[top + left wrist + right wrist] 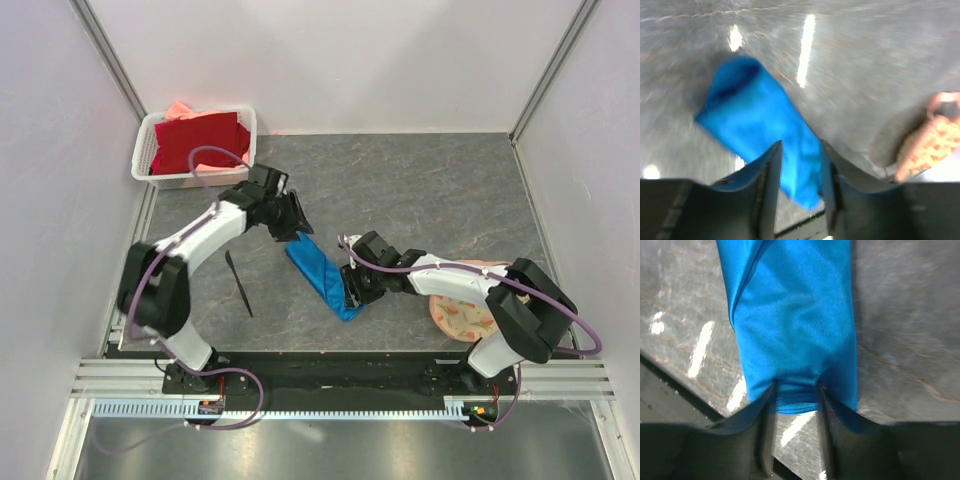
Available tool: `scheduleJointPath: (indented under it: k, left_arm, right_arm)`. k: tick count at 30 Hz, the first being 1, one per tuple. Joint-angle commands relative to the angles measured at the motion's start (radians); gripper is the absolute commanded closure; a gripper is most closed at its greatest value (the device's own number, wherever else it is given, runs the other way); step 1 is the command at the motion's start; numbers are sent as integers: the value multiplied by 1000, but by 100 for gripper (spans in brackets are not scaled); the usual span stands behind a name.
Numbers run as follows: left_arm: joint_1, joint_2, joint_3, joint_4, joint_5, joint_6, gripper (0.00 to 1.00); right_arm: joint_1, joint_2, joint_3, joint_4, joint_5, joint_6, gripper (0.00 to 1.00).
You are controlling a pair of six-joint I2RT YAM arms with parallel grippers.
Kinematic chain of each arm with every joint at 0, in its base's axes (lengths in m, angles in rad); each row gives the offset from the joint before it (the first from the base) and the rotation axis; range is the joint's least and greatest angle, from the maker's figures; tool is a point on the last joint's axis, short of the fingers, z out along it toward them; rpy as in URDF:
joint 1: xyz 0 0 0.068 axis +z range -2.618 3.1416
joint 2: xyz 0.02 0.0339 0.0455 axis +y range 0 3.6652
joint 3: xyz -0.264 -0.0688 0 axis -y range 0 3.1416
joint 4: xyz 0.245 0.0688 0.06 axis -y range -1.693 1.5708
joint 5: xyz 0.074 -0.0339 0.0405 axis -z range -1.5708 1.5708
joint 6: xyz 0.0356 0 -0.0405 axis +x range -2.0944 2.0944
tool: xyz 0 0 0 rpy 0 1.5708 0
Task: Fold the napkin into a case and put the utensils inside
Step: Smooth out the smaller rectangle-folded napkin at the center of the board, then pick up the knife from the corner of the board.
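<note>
The blue napkin (322,272) lies mid-table, folded into a long narrow layered strip that runs diagonally. My left gripper (296,232) is at its far upper end. In the left wrist view the cloth (750,110) passes between the two fingers, which are opening; that view is blurred. My right gripper (352,290) is at the near lower end. In the right wrist view the cloth (795,315) bunches between the jaws (794,390). One thin black utensil (240,285) lies on the table left of the napkin, apart from both grippers.
A white plastic basket (146,160) holding a dark red cloth (200,140) stands at the back left. A round peach floral mat (465,318) lies under the right arm and shows in the left wrist view (932,142). Walls enclose the table.
</note>
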Motion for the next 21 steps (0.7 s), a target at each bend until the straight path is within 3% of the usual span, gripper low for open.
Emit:
scheduleJointPath:
  k: [1, 6, 9, 21]
  left_arm:
    - [40, -261, -42, -195, -99, 85, 44]
    - [187, -392, -142, -391, -234, 107, 40]
    - [234, -369, -199, -419, -252, 78, 40]
    - [177, -100, -269, -359, -462, -108, 44]
  right_arm:
    - [-2, -59, 111, -79, 144, -42, 48]
    - [-1, -87, 181, -96, 126, -74, 31]
    - [-2, -76, 192, -33, 36, -70, 29]
    - [-6, -82, 146, -11, -19, -102, 23]
